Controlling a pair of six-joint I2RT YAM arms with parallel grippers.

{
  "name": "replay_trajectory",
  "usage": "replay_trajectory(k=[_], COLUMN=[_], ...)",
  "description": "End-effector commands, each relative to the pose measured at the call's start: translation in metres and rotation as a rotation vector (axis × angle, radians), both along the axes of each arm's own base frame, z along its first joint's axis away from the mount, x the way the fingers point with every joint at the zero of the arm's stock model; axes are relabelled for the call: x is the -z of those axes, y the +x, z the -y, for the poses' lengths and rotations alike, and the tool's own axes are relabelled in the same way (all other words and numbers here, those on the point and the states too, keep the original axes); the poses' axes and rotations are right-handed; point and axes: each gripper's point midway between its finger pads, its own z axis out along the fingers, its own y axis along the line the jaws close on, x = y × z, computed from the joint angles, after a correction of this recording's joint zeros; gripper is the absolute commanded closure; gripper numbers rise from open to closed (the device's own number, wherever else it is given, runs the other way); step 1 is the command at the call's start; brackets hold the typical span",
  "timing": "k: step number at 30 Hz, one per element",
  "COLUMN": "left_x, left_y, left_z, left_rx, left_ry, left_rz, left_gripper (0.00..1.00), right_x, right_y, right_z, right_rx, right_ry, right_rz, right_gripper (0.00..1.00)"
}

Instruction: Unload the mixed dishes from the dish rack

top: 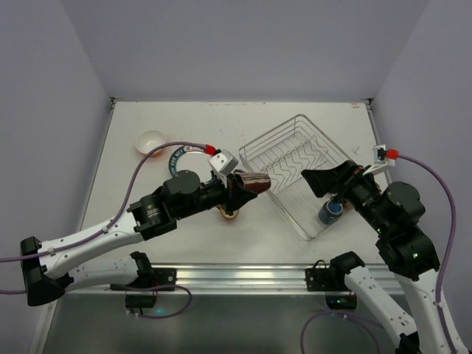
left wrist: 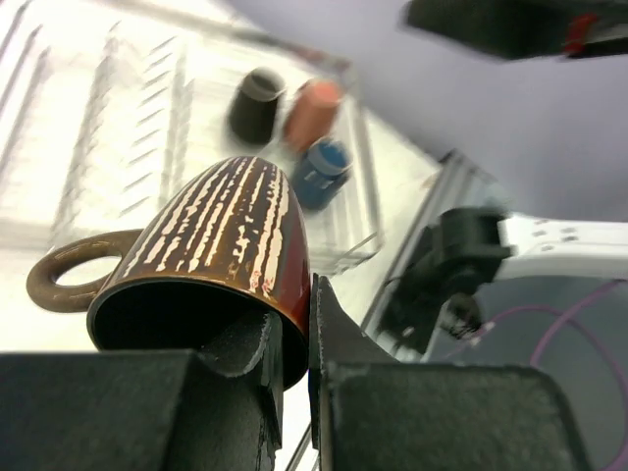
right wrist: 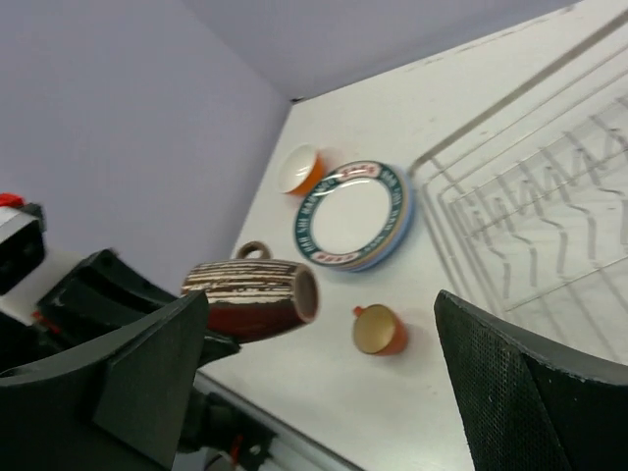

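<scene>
**Left gripper**: closed on the rim of the brown striped mug, one jaw inside the mouth and one on the outer wall.

**Held piece:** the mug is clear of the table and lies on its side. Its long axis is roughly level, mouth at the gripper, base pointing straight ahead toward the dish rack.

**Below the gripper:** a small orange mug stands upright on the table, apparently just under the wrist, though the arm hides part of it.

**Behind, to the outer side:** a stack of plates with the patterned-rim plate on top. The orange bowl sits beyond it.

**Ahead, in the rack's near corner:** a black mug, a salmon mug and a blue mug, bunched together.

**Right gripper**: jaws spread wide and holding nothing, above that corner. It is the nearer arm for those three mugs.

**Note:** setting the brown mug down likely calls for swinging it base-down onto bare table beside the orange mug.
</scene>
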Motion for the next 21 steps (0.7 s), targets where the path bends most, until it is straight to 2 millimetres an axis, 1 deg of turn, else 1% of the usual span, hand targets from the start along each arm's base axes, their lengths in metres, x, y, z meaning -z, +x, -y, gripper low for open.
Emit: replay_trajectory(k=[1,2,3,4,5,7,8,9,10,11,13,14,15,16,17,18,19,21], left_x=[0.034,0.051,0.058,0.064,0.076,0.077,0.081,0.081,0.083,0.086,0.102,0.109,0.128,0.140,0.151,0.165,0.174,0.182], left_y=[0.020,0.017,0.018,0.015,0.009,0.007,0.003,0.009,0.006,0.008,0.011,0.020,0.022,0.034,0.049,0.047,0.052,0.054], left_z=[-0.055,-0.071,-0.082,-0.089,-0.103,-0.116,-0.132,-0.148,-0.161,-0.165,-0.168,-0.176,-0.181,-0.180,-0.196,-0.194,-0.196,-0.193], left_rx=[-0.226,-0.261,-0.297,-0.308,-0.316,-0.366,-0.413,-0.499,-0.542,-0.562,-0.563,-0.584,-0.576,-0.579,-0.610,-0.566,-0.573,-0.569], left_ry=[0.323,0.445,0.502,0.546,0.627,0.661,0.704,0.732,0.751,0.761,0.793,0.816,0.859,0.858,0.875,0.877,0.900,0.913], left_rz=[-0.062,-0.130,-0.151,-0.173,-0.209,-0.240,-0.281,-0.274,-0.296,-0.294,-0.313,-0.323,-0.352,-0.373,-0.412,-0.466,-0.499,-0.508], left_gripper=[1.00,1.00,1.00,1.00,1.00,1.00,1.00,1.00,1.00,1.00,1.00,1.00,1.00,1.00,1.00,1.00,1.00,1.00], right_x=[0.026,0.031,0.037,0.043,0.047,0.055,0.060,0.061,0.065,0.066,0.066,0.066,0.067,0.066,0.067,0.066,0.071,0.075], right_y=[0.012,0.014,0.018,0.019,0.020,0.022,0.021,0.022,0.020,0.020,0.019,0.019,0.020,0.022,0.023,0.025,0.029,0.032], right_z=[0.038,0.041,0.044,0.049,0.052,0.056,0.059,0.060,0.062,0.063,0.062,0.059,0.058,0.056,0.056,0.055,0.054,0.055], right_rx=[0.181,0.199,0.214,0.239,0.252,0.269,0.277,0.279,0.283,0.284,0.282,0.267,0.257,0.252,0.247,0.243,0.239,0.231], right_ry=[-0.191,-0.214,-0.240,-0.265,-0.279,-0.313,-0.337,-0.347,-0.361,-0.365,-0.358,-0.354,-0.358,-0.357,-0.366,-0.374,-0.393,-0.435], right_rz=[-0.049,-0.064,-0.082,-0.104,-0.118,-0.151,-0.169,-0.180,-0.195,-0.197,-0.186,-0.181,-0.174,-0.168,-0.167,-0.166,-0.183,-0.202], right_gripper=[0.01,0.01,0.01,0.01,0.01,0.01,0.01,0.01,0.01,0.01,0.01,0.01,0.01,0.01,0.01,0.01,0.01,0.01])
